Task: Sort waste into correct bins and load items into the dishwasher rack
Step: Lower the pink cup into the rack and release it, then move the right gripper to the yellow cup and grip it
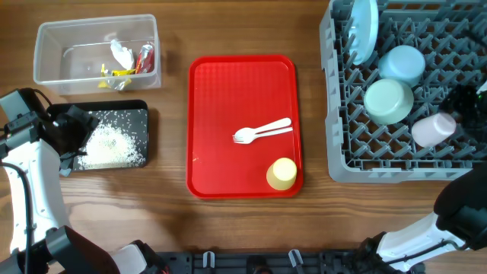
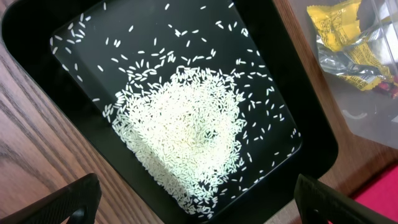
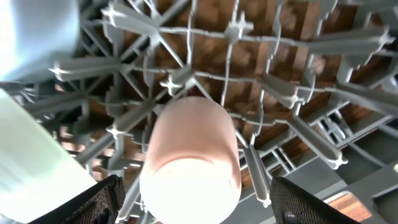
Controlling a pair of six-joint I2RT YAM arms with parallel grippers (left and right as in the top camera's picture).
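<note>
Small white cup (image 3: 189, 152) lies just under my right claw (image 3: 198, 202), between its wide-apart fingers, touching neither, among the dishwasher rack (image 3: 292, 37) pegs. It looks released; I should rise straight up without snagging pegs.

Bare wood lane between red tray (image 1: 205, 114) and rack (image 1: 332, 91), open top to bottom. Second bare lane between red tray and clear tub (image 1: 68, 38) plus black tray (image 1: 129, 114) on the left. Upper half of red tray free; lower half taken by fork (image 1: 243, 136), spoon (image 1: 278, 124) and yellow cup (image 1: 282, 173) at near right corner. Inside rack, top blocked by upright plate (image 1: 364, 30), upper bowl (image 1: 401, 63) and lower bowl (image 1: 388, 100), just beside each other; white cup (image 1: 434, 128) lying among pegs to their right. Peg rows along rack's left and near edges unoccupied. Right gripper (image 3: 199, 205) straddling white cup, thin gap each side. Left gripper (image 2: 199, 205) spread wide above rice (image 2: 186, 130) in black tray.
</note>
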